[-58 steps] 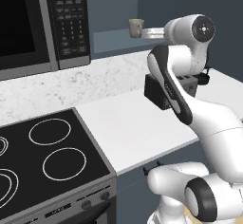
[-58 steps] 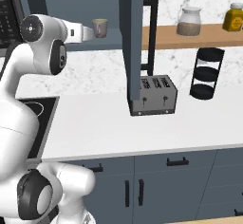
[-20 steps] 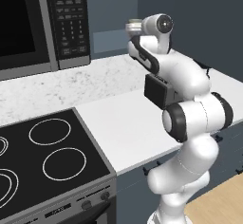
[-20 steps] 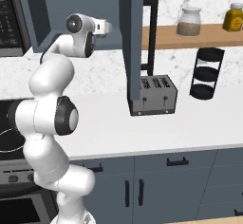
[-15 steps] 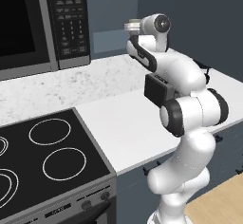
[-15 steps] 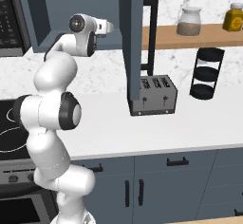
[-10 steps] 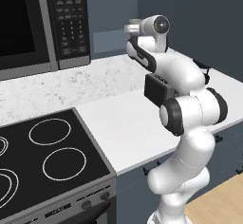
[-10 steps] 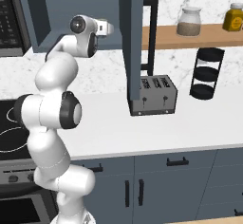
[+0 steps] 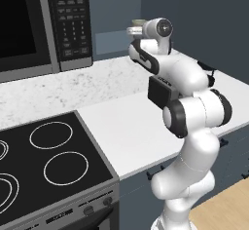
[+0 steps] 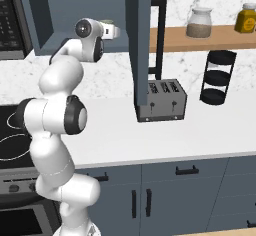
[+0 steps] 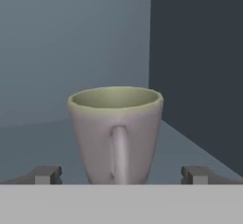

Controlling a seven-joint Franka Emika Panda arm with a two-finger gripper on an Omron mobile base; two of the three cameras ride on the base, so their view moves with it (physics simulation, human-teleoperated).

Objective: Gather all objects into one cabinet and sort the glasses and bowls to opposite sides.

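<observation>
Having reached forward into the cabinet, our tool (image 11: 118,174) now stands spread wide around the cream mug (image 11: 116,132) upright on its shelf (image 11: 57,142), not yet clenched, ready to grasp.

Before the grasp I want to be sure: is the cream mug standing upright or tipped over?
Upright. In the hand view the cream mug stands on the shelf, rim on top and level, handle vertical.
</observation>
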